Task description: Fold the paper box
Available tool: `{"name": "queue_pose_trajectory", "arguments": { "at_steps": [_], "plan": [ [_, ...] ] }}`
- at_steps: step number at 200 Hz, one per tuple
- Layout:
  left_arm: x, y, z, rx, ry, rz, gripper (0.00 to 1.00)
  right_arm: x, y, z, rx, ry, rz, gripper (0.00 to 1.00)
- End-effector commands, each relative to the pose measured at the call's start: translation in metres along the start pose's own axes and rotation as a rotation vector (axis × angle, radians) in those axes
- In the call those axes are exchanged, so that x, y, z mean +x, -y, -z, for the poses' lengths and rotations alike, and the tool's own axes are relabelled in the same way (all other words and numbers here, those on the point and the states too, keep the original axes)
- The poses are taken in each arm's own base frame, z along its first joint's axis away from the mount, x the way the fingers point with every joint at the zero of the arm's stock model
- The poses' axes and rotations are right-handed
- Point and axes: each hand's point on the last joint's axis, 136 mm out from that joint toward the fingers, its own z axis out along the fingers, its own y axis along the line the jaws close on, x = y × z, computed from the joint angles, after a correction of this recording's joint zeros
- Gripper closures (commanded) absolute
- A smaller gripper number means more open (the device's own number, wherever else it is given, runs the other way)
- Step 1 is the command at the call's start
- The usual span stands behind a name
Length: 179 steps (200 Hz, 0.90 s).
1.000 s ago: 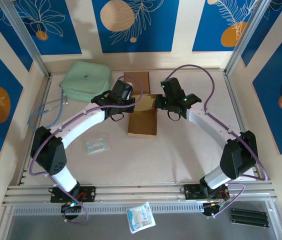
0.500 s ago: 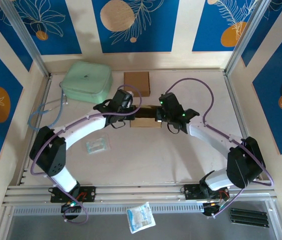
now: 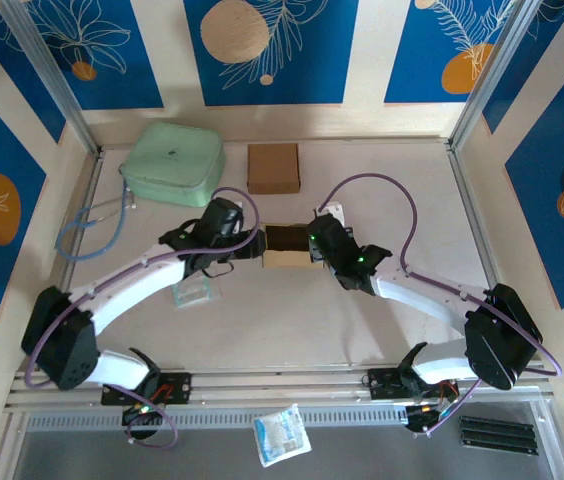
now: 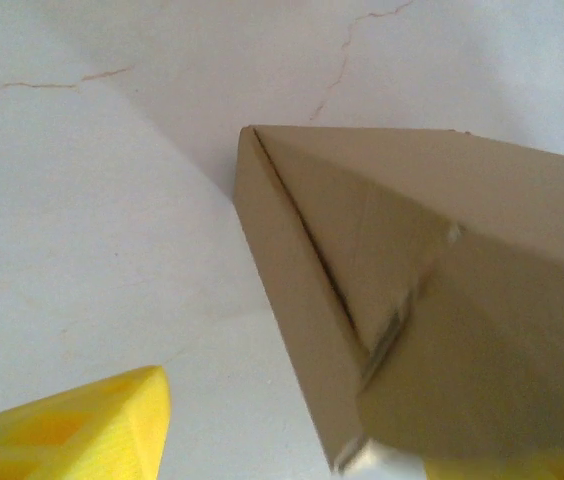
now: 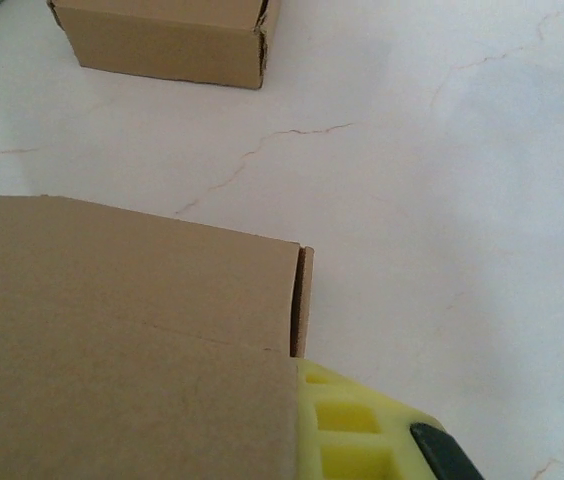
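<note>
The brown paper box (image 3: 284, 245) stands at the middle of the table as a small open-topped carton, dark inside. My left gripper (image 3: 252, 247) is at its left side, open: one yellow finger (image 4: 72, 430) sits well apart from the box's corner (image 4: 382, 290), which lies close by the other finger at the lower right edge. My right gripper (image 3: 311, 243) is at the box's right side, shut on its cardboard wall (image 5: 122, 350). A yellow finger (image 5: 362, 430) presses against that wall and the other finger is hidden behind it.
A second, closed brown box (image 3: 273, 167) (image 5: 167, 40) sits at the back. A mint-green pouch (image 3: 172, 163) with a cable (image 3: 87, 232) lies back left. A small clear packet (image 3: 194, 290) lies under the left arm.
Both grippers came toward the near side with the box, which went from a long flat sheet to a compact upright carton. The left gripper has opened and let go.
</note>
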Motion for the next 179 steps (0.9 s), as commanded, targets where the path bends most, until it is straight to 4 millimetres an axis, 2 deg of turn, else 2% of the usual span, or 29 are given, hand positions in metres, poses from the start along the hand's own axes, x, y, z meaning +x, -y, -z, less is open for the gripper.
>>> {"name": "queue_pose_trajectory", "arguments": {
  "at_steps": [1, 36, 64, 95, 109, 130, 146, 158, 179],
  "plan": [
    [-0.001, 0.007, 0.024, 0.062, 0.051, -0.001, 0.29, 0.002, 0.010, 0.001, 0.067, 0.029, 0.048, 1.00],
    [-0.016, 0.004, 0.059, 0.076, 0.173, 0.009, 0.24, 0.012, -0.002, 0.005, 0.037, 0.047, 0.082, 1.00],
    [-0.038, 0.007, 0.066, 0.042, 0.187, 0.019, 0.22, 0.025, -0.011, 0.008, 0.005, 0.050, 0.107, 0.95],
    [-0.061, 0.009, 0.051, 0.040, 0.173, 0.020, 0.21, 0.036, -0.017, 0.015, -0.030, 0.034, 0.111, 0.88],
    [-0.065, 0.010, 0.039, 0.041, 0.131, 0.019, 0.21, 0.038, -0.019, 0.021, -0.052, 0.030, 0.099, 0.83],
    [-0.064, 0.011, 0.020, 0.049, 0.089, 0.010, 0.21, 0.040, -0.023, 0.035, -0.122, 0.018, 0.087, 0.68],
    [-0.060, 0.015, 0.009, 0.074, 0.058, 0.006, 0.20, 0.040, -0.026, 0.049, -0.191, 0.012, 0.073, 0.61],
    [-0.058, 0.021, 0.002, 0.107, 0.032, 0.002, 0.20, 0.040, -0.023, 0.059, -0.222, 0.013, 0.054, 0.47],
    [-0.049, 0.024, -0.012, 0.121, -0.024, 0.000, 0.19, 0.036, -0.018, 0.081, -0.280, 0.026, 0.030, 0.32]
  ]
}}
